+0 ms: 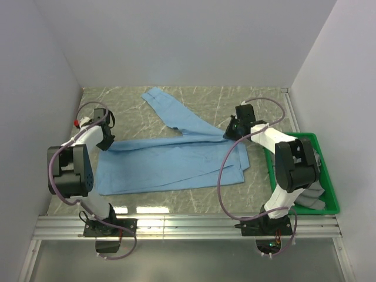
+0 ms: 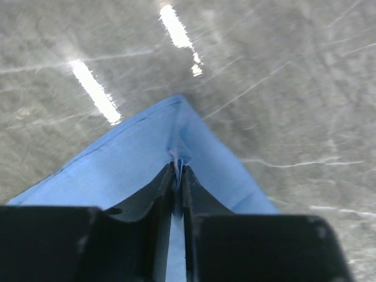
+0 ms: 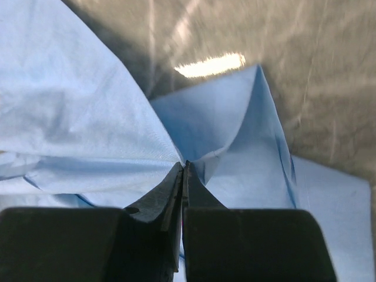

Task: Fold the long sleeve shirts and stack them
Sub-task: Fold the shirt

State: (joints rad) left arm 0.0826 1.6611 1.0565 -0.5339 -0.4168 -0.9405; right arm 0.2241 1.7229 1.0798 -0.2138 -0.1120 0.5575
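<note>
Closed fingertips of our left gripper (image 2: 178,171) and right gripper (image 3: 184,167) pinch opposite ends of the light blue shirt (image 1: 176,170), spread on the table (image 1: 117,106); we should carry both ends evenly, keeping the fold taut.

Light blue shirt (image 1: 176,167) near green basket (image 1: 328,170)
</note>
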